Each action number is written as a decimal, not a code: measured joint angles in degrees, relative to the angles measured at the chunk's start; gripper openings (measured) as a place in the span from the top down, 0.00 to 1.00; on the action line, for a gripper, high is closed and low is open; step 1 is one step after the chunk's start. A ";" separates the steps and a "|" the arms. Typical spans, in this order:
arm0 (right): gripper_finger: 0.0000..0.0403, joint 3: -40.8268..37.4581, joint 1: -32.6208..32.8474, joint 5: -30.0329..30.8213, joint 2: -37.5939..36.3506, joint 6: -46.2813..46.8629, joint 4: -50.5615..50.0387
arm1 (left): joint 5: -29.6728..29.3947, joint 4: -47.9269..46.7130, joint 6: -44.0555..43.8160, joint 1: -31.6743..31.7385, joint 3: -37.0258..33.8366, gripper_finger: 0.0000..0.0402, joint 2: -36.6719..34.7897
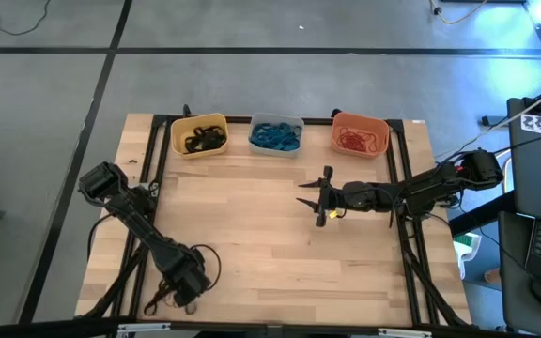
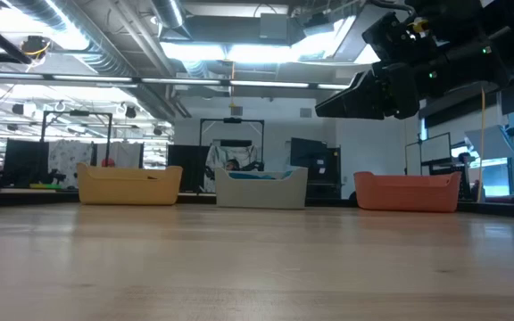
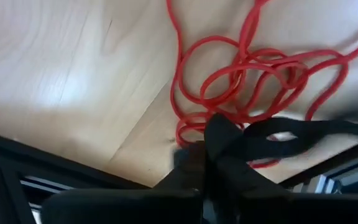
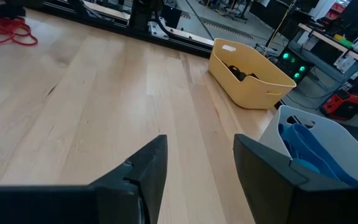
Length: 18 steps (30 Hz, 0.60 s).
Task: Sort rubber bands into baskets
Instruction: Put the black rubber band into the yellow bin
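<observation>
Overhead: three baskets sat along the far edge of the tabletop [image 1: 280, 235]: yellow basket [image 1: 199, 135] with black bands, grey basket [image 1: 276, 134] with blue, orange basket [image 1: 360, 133] with red. Left gripper [image 1: 178, 299] was folded down at the near-left corner; right gripper [image 1: 321, 197] hung mid-table, arm stretched in from the right.

Low view: all three baskets in a row, nothing loose visible on the wood.

Left wrist: jaws were closed on a black rubber band above a tangle of red rubber bands [image 3: 241, 74] lying on the wood. Likely light, floppy, prone to snagging; a pinch where loops overlap looks best.

Right wrist: jaws stood apart, empty, pointed toward the yellow and grey baskets.
</observation>
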 joint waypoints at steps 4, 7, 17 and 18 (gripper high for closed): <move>0.55 0.00 0.00 0.01 0.00 0.10 0.01 | 0.07 -0.39 1.67 0.80 0.37 0.97 -2.05; 0.55 0.00 0.00 0.00 0.00 0.11 0.02 | -0.67 -1.00 1.25 1.40 0.84 0.97 -5.27; 0.55 0.00 0.00 0.00 0.00 0.63 -0.64 | -23.38 -12.80 1.72 3.15 4.22 0.97 -17.89; 0.55 0.02 0.00 0.00 0.00 1.12 -0.66 | -25.93 -13.23 2.08 3.53 4.22 0.97 -19.10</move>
